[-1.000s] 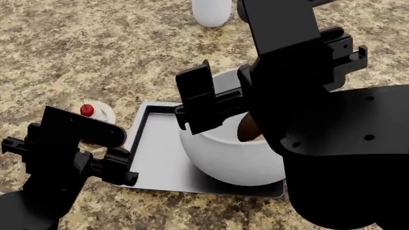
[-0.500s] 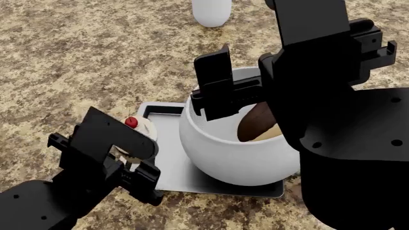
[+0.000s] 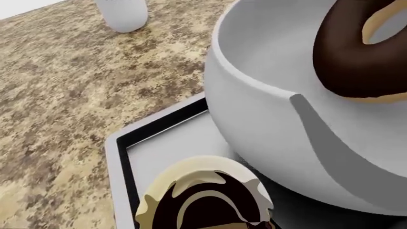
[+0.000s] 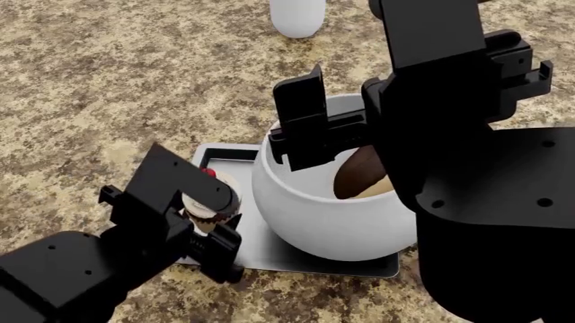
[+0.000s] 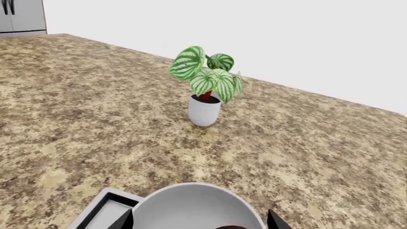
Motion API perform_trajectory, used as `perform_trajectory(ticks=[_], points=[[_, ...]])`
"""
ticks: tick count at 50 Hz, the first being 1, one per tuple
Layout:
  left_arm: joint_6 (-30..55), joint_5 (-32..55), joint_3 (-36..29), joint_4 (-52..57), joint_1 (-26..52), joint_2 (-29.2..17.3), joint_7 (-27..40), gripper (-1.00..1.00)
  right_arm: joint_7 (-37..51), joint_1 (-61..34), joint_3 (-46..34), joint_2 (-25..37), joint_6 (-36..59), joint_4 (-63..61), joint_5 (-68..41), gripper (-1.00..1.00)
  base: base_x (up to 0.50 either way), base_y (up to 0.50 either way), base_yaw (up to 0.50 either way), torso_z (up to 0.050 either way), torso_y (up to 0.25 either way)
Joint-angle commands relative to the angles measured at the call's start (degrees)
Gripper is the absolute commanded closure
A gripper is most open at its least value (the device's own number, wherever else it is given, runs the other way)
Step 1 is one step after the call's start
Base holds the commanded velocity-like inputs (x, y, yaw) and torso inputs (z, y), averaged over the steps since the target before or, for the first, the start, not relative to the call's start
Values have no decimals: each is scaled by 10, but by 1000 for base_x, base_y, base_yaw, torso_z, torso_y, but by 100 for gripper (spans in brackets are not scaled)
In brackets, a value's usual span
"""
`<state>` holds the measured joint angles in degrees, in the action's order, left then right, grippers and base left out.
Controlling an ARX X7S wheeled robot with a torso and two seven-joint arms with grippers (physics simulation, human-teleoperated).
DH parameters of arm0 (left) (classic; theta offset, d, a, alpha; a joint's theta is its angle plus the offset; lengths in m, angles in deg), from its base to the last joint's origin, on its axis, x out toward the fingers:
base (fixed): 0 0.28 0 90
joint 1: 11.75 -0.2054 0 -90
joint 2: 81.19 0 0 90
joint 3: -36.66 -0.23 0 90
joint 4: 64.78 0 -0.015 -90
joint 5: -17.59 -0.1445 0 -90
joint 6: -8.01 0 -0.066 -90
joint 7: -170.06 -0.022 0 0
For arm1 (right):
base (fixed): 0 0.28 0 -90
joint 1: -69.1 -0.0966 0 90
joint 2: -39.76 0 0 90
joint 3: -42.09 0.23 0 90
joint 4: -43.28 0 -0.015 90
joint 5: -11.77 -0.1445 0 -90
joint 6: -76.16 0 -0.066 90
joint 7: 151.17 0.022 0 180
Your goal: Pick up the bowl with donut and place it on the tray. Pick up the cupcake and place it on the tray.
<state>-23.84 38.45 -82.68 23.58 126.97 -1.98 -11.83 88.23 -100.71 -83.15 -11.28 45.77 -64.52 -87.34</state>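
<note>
The white bowl (image 4: 328,219) stands on the grey tray (image 4: 226,153) with the chocolate donut (image 4: 361,173) leaning inside it. My right gripper (image 5: 200,222) hangs open just over the bowl's mouth, one dark finger (image 4: 301,121) above the rim, holding nothing. My left gripper (image 4: 209,207) is shut on the cupcake (image 4: 207,200), whose red cherry (image 4: 209,173) shows on top. It holds the cupcake over the tray's left part, close beside the bowl (image 3: 286,143). In the left wrist view the cupcake (image 3: 207,193) fills the lower edge and hides the fingers.
A small white pot with a green-leaved plant (image 5: 205,107) stands on the speckled granite counter (image 4: 108,81) beyond the tray; its pot (image 4: 298,17) shows at the head view's top. Grey cabinets (image 5: 22,16) lie far off.
My left gripper has carried the cupcake rightward from the counter beside the tray to over the tray's left part. The right gripper shifted up and right, then held still. The bowl stayed put.
</note>
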Motion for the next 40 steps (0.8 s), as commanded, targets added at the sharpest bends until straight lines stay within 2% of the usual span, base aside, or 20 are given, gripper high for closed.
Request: perform_trajectory(ticks=[1, 22, 23, 40], points=[[-45, 12, 10, -84, 16, 21, -8, 100, -11, -6, 4, -11, -14, 34, 17, -100, 0, 0, 0, 10, 0], [-40, 18, 1, -98, 22, 21, -4, 100, -28, 4, 3, -5, -24, 42, 31, -100, 0, 0, 0, 0, 0], [-40, 17, 1, -99, 22, 21, -3, -100, -28, 4, 3, -5, -25, 42, 31, -100, 0, 0, 0, 0, 0], [-23, 24, -5, -58, 14, 12, 12, -100, -38, 11, 4, 1, -33, 44, 34, -100, 0, 0, 0, 0, 0]])
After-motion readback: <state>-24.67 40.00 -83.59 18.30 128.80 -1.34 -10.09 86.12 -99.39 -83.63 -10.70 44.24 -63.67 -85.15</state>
